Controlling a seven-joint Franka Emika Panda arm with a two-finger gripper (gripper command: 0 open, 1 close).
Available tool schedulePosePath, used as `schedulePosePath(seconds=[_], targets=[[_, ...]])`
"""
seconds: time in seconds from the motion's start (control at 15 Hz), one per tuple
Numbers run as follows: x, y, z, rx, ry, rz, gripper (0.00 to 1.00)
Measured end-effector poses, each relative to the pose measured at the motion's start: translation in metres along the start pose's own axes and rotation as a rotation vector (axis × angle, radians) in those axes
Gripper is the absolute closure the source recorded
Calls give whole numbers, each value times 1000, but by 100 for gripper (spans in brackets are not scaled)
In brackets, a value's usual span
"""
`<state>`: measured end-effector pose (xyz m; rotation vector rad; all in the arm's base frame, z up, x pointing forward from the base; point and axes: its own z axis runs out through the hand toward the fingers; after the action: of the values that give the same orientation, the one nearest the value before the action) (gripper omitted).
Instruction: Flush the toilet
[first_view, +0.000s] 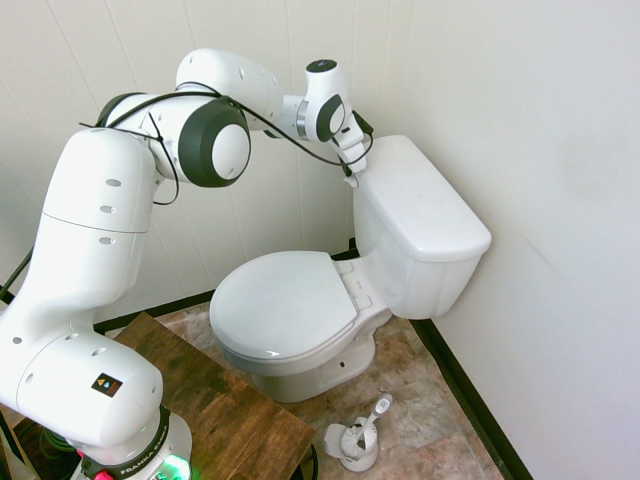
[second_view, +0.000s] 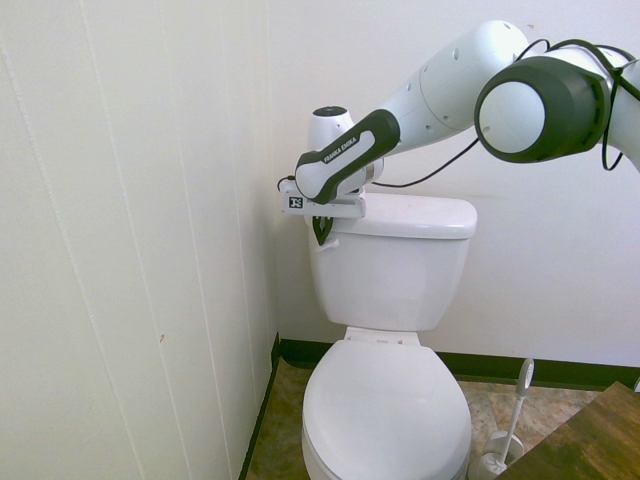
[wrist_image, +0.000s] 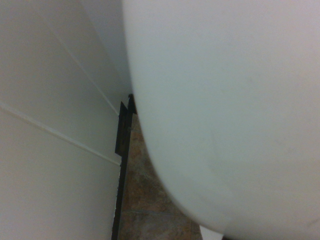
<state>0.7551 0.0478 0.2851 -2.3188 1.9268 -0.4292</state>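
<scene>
Gripper (second_view: 322, 232) sits at the upper front corner of the toilet (first_view: 420, 235) tank, which stands against the back wall beside the panelled side wall; finger spacing cannot be judged. Recommended: press the lever downward steadily and hold briefly, avoiding sideways slip off it.

Toilet (first_view: 420, 215) is showing glossy smooth white ceramic. Floor (first_view: 440, 400) is looking like mottled stone tile; table (first_view: 220, 400) is showing worn wood.
</scene>
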Motion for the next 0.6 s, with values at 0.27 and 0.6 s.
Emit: schedulePosePath(seconds=[0.27, 0.6], targets=[[3, -1, 4, 1, -15, 22, 100], [4, -1, 3, 2, -25, 20, 100]])
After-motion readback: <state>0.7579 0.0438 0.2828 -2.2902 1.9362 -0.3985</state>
